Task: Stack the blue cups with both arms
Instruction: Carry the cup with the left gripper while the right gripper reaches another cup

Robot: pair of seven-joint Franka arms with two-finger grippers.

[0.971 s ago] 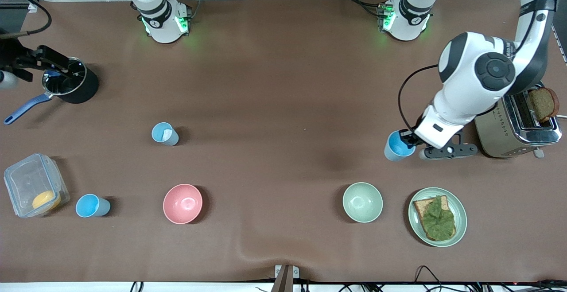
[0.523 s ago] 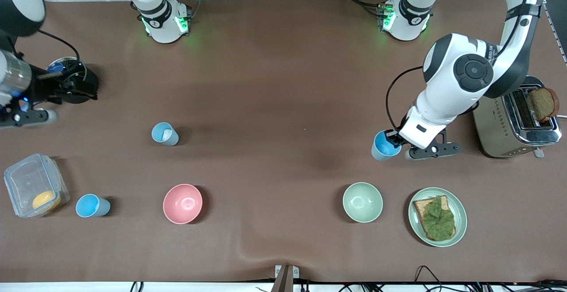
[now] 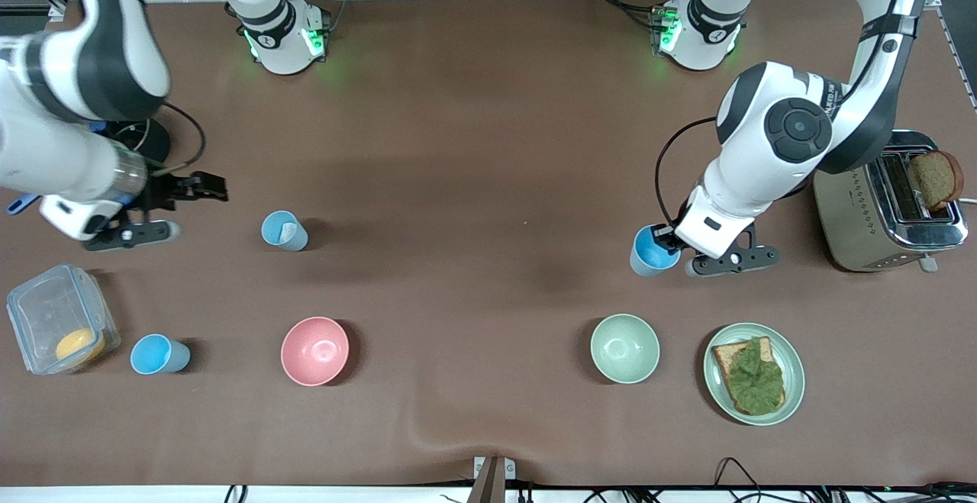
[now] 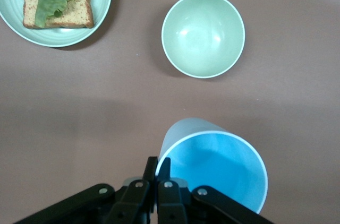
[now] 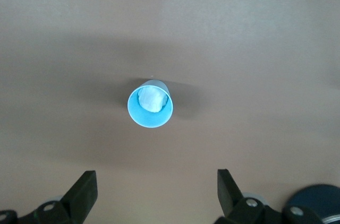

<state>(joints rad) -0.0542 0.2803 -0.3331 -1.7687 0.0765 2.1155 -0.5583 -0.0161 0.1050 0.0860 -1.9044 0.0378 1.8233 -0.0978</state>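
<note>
My left gripper (image 4: 157, 175) pinches the rim of one blue cup (image 3: 650, 251), carried well above the table, wall caught between my jaws. My right gripper (image 5: 154, 192) hangs spread wide, the cup with the white patch (image 5: 151, 103) just ahead of its jaws. A third cup (image 3: 157, 354) waits farther out. Next, I judge: lower and close there.

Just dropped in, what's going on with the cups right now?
The left claw is shut on the rim of one blue cup, held up over the table near the pale green bowl. The right claw is open over the table near the cup with the white patch. A third blue cup stands beside the clear container. Nothing is stacked yet.
</note>
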